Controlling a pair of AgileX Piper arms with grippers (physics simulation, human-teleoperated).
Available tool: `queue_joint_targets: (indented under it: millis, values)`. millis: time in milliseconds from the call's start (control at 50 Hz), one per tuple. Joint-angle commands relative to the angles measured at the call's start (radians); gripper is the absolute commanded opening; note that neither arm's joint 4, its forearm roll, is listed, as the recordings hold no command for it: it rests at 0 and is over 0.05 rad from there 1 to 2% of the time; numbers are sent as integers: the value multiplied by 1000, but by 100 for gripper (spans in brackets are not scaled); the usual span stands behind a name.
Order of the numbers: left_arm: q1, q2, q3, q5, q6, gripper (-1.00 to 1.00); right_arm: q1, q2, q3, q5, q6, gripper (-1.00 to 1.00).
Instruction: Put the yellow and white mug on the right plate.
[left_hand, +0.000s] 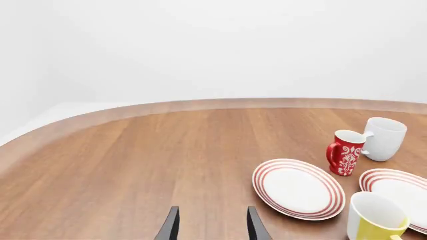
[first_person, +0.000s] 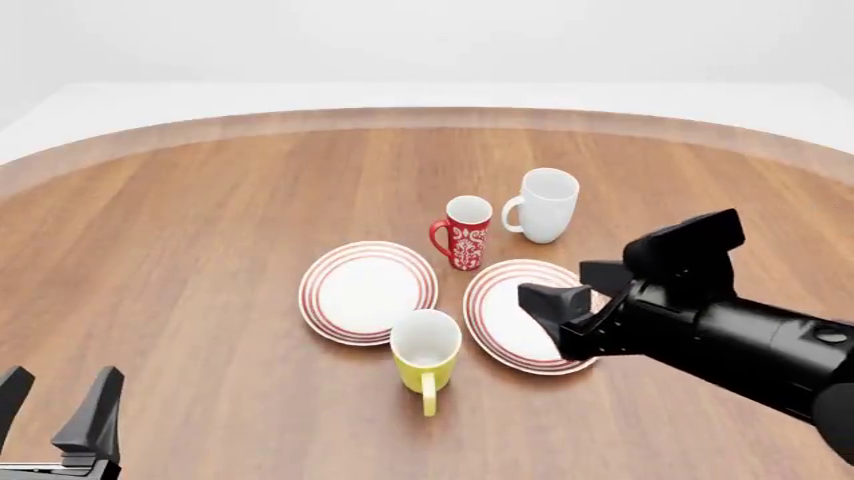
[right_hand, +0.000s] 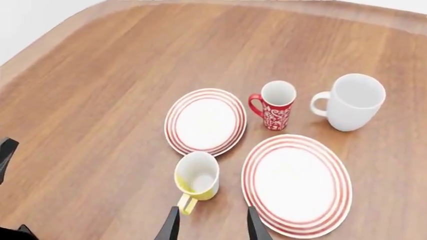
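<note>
The yellow and white mug (first_person: 427, 352) stands upright on the table just in front of the gap between two red-ringed plates, its handle pointing toward the arms' side. It also shows in both wrist views (right_hand: 197, 177) (left_hand: 375, 218). The right plate (first_person: 501, 322) (right_hand: 297, 185) lies to the mug's right and carries nothing. My right gripper (first_person: 577, 293) (right_hand: 212, 223) hovers open over that plate, above and right of the mug, holding nothing. My left gripper (first_person: 56, 400) (left_hand: 212, 226) stands open and empty at the near left corner, far from the mug.
The left plate (first_person: 367, 291) lies bare beside the right one. Behind the plates stand a red white-patterned mug (first_person: 466, 232) and an all-white mug (first_person: 545, 205). The wooden table's curved far edge (first_person: 427, 115) runs across the back.
</note>
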Motion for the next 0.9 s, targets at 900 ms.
queue_joint_targets:
  millis: [900]
  values:
    - [0, 0, 0, 0, 0, 100, 83, 288, 111, -348, 121, 100]
